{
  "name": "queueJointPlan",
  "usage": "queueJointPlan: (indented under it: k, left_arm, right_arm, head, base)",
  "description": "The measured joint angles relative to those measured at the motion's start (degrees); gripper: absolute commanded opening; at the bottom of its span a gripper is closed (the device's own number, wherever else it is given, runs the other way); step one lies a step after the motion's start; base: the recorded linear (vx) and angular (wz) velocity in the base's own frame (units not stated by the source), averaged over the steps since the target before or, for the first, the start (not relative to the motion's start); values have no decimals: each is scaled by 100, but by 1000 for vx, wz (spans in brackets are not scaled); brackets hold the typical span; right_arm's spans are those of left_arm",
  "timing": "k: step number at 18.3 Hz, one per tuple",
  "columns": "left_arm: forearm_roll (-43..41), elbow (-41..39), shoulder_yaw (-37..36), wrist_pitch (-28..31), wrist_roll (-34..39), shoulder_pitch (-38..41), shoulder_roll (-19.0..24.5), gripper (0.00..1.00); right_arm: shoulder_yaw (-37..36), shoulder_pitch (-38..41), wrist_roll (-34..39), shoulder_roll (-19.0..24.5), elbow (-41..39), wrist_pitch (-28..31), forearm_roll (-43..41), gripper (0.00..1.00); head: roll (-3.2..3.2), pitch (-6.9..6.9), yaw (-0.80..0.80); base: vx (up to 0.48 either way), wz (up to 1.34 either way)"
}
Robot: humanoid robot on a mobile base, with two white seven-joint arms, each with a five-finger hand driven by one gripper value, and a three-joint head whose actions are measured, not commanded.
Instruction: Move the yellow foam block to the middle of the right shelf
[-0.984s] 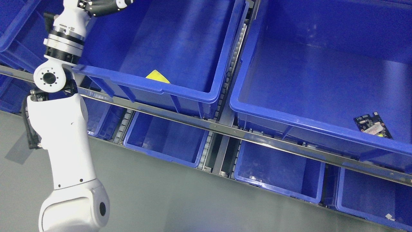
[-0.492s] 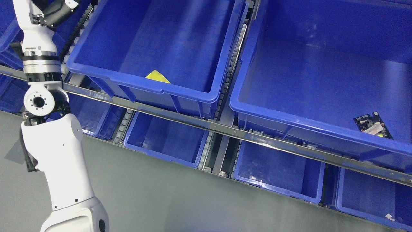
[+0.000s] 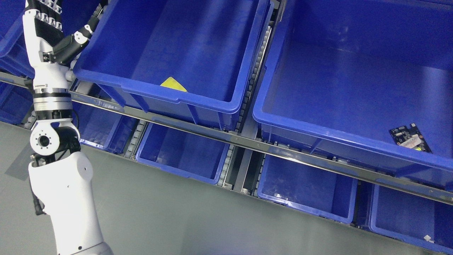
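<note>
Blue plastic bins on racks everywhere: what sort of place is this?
Probably a warehouse or parts store. Large blue plastic bins sit on roller tracks along a metal shelf rail. One holds a yellow foam block, another a small circuit board.

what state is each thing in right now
left hand: raised beside the left bin's outer corner, holding nothing
yellow foam block: lying in the left bin, ungrasped, partly hidden by the front wall
left bin: holds only the block
circuit board: lying flat in the right bin
</note>
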Motion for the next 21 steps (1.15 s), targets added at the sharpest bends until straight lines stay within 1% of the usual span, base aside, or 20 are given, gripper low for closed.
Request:
queueJointPlan:
  k: [2, 7, 16, 21]
  left_arm:
    - [187, -43, 27, -120, 0, 142, 0, 100]
    - [469, -146, 217, -164, -8, 319, 0, 100]
    - [1313, -268, 497, 632, -402, 448, 0, 100]
    - [1569, -267, 489, 729, -449, 554, 0, 100]
  right_arm:
    - [0, 0, 0, 0, 0, -1, 0, 100]
    - [0, 0, 0, 0, 0, -1, 0, 100]
    - [0, 0, 0, 0, 0, -1, 0, 100]
    - [0, 0, 0, 0, 0, -2, 0, 100]
  head:
    - [0, 0, 0]
    - [0, 0, 0]
    - [0, 0, 0]
    - [0, 0, 0]
  base:
    - [0, 0]
    - [0, 0]
    - [0, 0]
    - [0, 0]
